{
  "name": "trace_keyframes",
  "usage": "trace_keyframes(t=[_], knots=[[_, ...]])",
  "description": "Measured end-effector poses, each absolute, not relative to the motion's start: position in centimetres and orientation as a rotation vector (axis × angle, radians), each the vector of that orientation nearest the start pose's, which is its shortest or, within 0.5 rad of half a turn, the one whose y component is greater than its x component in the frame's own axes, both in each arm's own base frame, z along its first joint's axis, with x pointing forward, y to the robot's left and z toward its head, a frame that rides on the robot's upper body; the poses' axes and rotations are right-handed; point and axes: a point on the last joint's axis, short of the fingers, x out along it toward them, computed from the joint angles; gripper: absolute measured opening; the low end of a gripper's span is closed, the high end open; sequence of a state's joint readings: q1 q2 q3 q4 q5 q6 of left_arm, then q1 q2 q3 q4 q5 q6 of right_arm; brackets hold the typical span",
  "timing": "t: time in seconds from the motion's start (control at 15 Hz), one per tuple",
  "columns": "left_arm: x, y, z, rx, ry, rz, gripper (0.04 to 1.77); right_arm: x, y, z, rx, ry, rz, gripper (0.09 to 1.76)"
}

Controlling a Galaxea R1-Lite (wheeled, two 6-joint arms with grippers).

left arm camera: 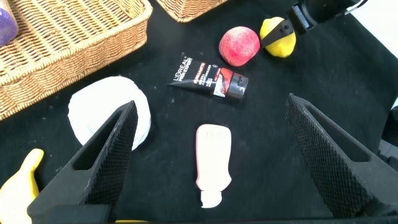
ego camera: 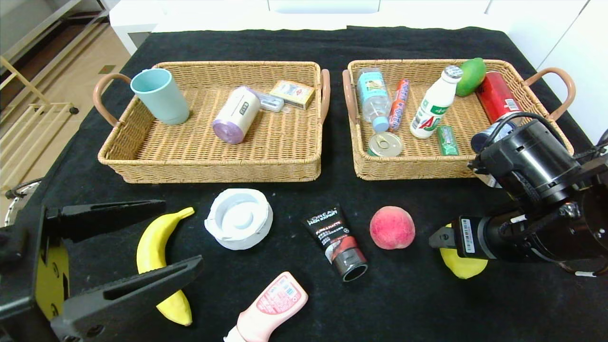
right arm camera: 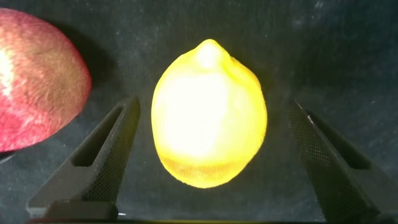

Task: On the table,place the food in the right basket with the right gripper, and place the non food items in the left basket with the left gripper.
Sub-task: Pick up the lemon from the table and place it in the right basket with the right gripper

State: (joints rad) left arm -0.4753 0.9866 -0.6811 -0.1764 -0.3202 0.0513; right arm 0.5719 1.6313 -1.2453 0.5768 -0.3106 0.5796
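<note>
We counted six loose items: one banana (ego camera: 159, 266), one peach (ego camera: 392, 227), one lemon (ego camera: 463, 266), two tubes, one white round object. Our right gripper (right arm camera: 211, 162) straddled the lemon, jaws spread, at the peach's four o'clock; our left gripper (ego camera: 142, 247) hung open over the banana.

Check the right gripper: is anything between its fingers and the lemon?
Nothing visible. The right gripper is open with a finger on each side of the lemon, gaps clear. The peach lies outside one finger, apart from it.
</note>
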Motion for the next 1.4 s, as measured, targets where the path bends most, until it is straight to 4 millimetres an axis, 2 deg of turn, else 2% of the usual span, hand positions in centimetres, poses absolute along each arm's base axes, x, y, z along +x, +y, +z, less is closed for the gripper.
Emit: trace_keyframes(t=[0.47, 0.53, 0.73, 0.8, 1.4], knots=[[10.5, -6.2, 25.7, 0.058, 0.105, -0.798, 1.72, 23.1, 13.9, 21.6, 0.138, 0.911, -0.032, 1.71], [10.5, -6.2, 25.7, 0.059, 0.103, -0.798, 1.72, 23.1, 13.9, 21.5, 0.138, 0.914, -0.034, 1.66], [10.4, -6.2, 25.7, 0.059, 0.101, -0.798, 1.72, 23.1, 13.9, 21.2, 0.135, 0.927, -0.04, 1.17], [10.4, -6.2, 25.7, 0.058, 0.1, -0.798, 1.72, 23.1, 13.9, 21.0, 0.133, 0.93, -0.042, 1.12], [10.3, -6.1, 25.7, 0.058, 0.098, -0.798, 1.72, 23.1, 14.0, 20.5, 0.12, 0.945, -0.045, 1.09]])
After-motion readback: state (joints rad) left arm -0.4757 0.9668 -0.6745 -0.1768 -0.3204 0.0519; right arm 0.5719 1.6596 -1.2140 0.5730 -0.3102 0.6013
